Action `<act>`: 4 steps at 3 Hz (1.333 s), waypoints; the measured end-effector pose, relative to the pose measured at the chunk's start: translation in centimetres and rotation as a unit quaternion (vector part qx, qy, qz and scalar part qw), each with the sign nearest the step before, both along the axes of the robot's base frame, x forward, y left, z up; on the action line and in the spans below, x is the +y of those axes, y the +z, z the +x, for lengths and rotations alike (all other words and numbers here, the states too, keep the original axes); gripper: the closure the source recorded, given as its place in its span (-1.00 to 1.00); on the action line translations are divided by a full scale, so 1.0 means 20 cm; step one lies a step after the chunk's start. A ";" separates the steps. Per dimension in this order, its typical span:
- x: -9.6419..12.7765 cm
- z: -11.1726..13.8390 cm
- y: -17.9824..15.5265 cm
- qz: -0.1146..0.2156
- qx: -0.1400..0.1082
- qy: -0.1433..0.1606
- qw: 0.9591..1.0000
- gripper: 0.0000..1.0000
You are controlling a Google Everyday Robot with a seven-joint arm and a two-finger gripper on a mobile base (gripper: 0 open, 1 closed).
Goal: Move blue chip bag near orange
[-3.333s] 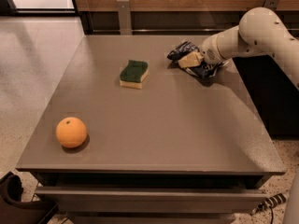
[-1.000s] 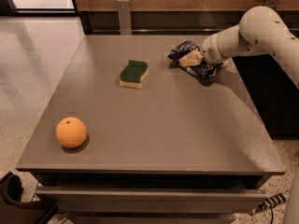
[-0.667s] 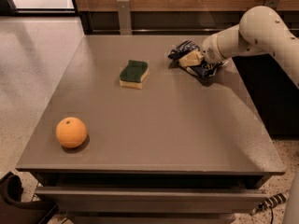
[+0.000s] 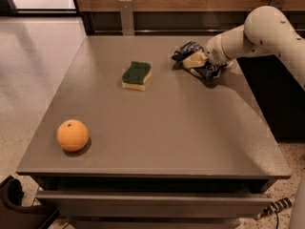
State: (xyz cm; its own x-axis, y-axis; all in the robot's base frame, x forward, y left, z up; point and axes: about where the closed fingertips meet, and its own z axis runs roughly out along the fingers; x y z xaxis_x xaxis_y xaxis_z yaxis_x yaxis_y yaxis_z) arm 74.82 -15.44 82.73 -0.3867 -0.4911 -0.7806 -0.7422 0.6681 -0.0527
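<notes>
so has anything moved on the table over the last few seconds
Nothing has visibly changed. The gripper is at the blue chip bag on the far right of the table, just as before, and the bag has not shifted. The orange at the near left and the sponge sit where they were.

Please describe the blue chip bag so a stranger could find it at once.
On the grey table, look at the far right side, where the end effector is at the blue chip bag. It is dark crinkled foil, unlike the flat green-and-yellow sponge to its left and the round orange at the near left.
</notes>
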 end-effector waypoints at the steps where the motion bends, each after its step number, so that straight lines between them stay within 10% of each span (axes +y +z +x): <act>1: -0.03 -0.12 0.24 -0.032 -0.036 -0.013 0.999 1.00; 3: -0.04 -0.34 0.57 -0.049 -0.077 0.008 0.996 1.00; 4: 0.01 -0.50 0.65 -0.032 -0.072 0.082 0.994 1.00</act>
State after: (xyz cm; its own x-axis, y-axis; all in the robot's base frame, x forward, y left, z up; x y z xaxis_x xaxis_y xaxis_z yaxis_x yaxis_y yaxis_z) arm 64.82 -15.34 95.74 -0.1840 -0.5889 -0.7870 -0.8226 0.5305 -0.2046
